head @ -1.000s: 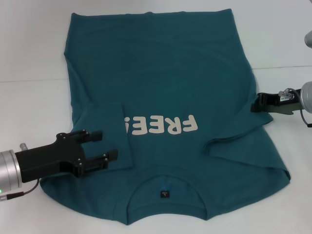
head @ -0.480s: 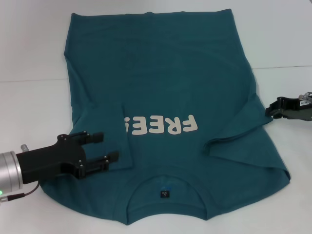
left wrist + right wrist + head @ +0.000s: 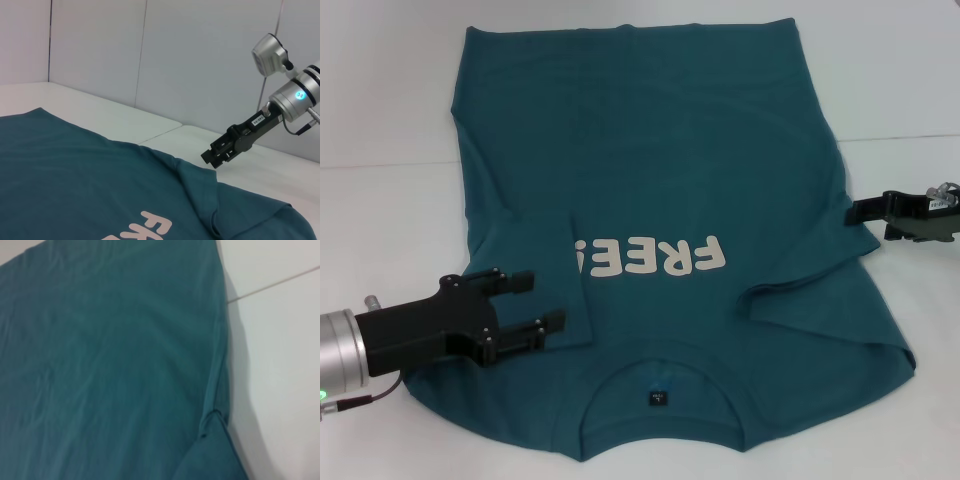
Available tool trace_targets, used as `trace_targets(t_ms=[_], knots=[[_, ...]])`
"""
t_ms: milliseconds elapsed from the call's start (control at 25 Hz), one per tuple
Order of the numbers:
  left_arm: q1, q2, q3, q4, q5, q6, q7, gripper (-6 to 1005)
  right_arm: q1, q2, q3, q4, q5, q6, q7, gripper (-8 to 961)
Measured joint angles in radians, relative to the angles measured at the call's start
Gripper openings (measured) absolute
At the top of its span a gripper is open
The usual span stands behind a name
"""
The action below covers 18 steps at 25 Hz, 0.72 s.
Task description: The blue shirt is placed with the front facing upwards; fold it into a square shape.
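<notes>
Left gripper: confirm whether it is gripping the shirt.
No. The left gripper hovers open over the shirt, with no cloth between its fingers.

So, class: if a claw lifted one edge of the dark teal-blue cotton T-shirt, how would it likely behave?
The dark teal-blue cotton T-shirt would probably drape limply, since its folded-in sleeves lie flat and creased. It looks light and thin. It may drag across the smooth white table rather than stay put.

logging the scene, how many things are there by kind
blue shirt: 1
grippers: 2, the left gripper over the shirt's folded-in sleeve, the right gripper at the shirt's side edge
white table: 1
total: 4
</notes>
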Motion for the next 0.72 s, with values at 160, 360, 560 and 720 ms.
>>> trace_targets(t_ms=[160,360,560,720], knots=[[0.002,0.000,-0.001,0.000,0.000,0.000,0.000,709,0.001,0.001,0.001,0.013,0.004,0.015,0.000,687],[0.003,0.000,-0.002,0.000,0.000,0.000,0.000,710,0.002,0.003,0.001,0.027,0.008,0.035,0.000,790],[0.003,-0.001,0.001,0.000,0.000,-0.003,0.000,711,0.013,0.008,-0.001,0.051,0.011,0.052,-0.006,804],[0.002,-0.002,0.002,0.000,0.000,-0.004,0.000,709,0.024,0.011,-0.008,0.075,0.011,0.072,-0.008,799]])
